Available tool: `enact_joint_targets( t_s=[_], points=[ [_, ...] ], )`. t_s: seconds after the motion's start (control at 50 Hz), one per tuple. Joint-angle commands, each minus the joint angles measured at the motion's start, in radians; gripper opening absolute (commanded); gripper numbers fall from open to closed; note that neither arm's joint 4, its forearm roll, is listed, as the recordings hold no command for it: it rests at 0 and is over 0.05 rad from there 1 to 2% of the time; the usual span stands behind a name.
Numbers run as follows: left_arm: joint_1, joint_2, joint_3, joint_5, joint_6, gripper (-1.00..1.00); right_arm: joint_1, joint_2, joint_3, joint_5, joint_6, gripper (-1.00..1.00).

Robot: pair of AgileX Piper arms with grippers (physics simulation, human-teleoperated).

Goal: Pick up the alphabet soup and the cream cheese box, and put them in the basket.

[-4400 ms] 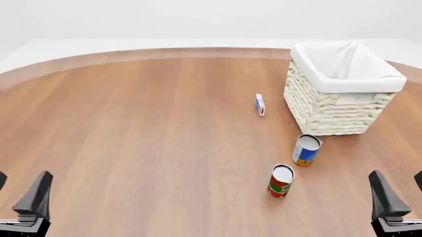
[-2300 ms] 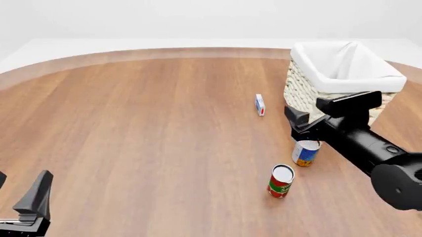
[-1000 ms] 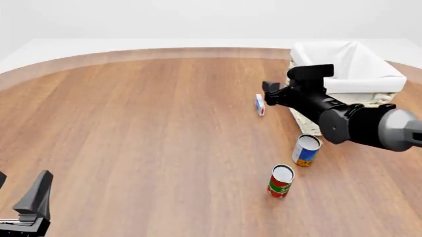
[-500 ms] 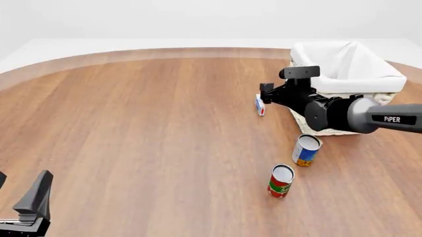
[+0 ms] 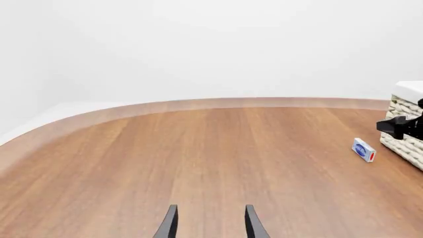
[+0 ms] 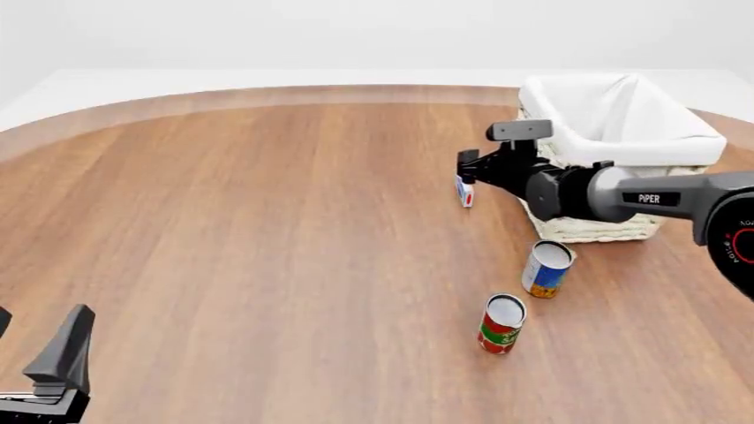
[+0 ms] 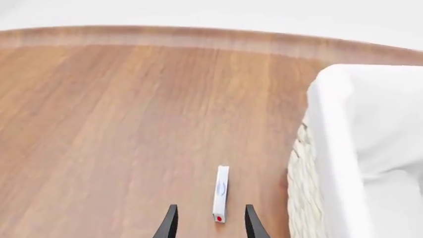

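Note:
The cream cheese box [image 6: 465, 188] stands on edge on the table, just left of the basket [image 6: 613, 146]. My right gripper [image 6: 471, 168] hovers right above it, open. In the right wrist view the box [image 7: 221, 193] lies edge-on just ahead of the two spread fingertips [image 7: 170, 222], in line with the gap of the gripper [image 7: 210, 225]. The alphabet soup [image 6: 548, 268] stands upright in front of the basket. My left gripper [image 6: 59, 358] rests open at the near left edge, far from everything; its wrist view shows the box [image 5: 363, 149] in the distance.
A red and green labelled can [image 6: 502, 323] stands nearer to me than the alphabet soup. The basket's woven wall [image 7: 310, 183] runs close beside the box in the right wrist view. The table's curved far edge [image 6: 295, 91] lies beyond.
My right arm swung in from the near right, past the cans, and settled lower over the cream cheese box. The left arm and all objects stayed put.

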Motion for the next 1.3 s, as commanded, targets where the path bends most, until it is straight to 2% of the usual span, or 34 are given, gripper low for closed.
enact_joint_targets(
  t_s=[0.02, 0.96, 1.08, 1.1, 1.3],
  points=[
    [0.0, 0.0, 0.0, 0.0, 0.0, 1.0, -0.002, 0.077, -0.08, 0.027, 0.007, 1.0],
    [0.0, 0.0, 0.0, 0.0, 0.0, 1.0, -0.009, 0.326, -0.304, 0.101, 0.053, 1.0],
    [0.0, 0.0, 0.0, 0.0, 0.0, 1.0, -0.009, 0.366, -0.346, 0.118, 0.061, 1.0],
    [0.0, 0.001, 0.0, -0.001, 0.0, 1.0, -0.009, 0.459, -0.422, 0.155, 0.086, 1.0],
    [0.0, 0.002, 0.0, -0.001, -0.001, 1.0, -0.012, 0.495, -0.458, 0.175, 0.091, 1.0]
  ],
)
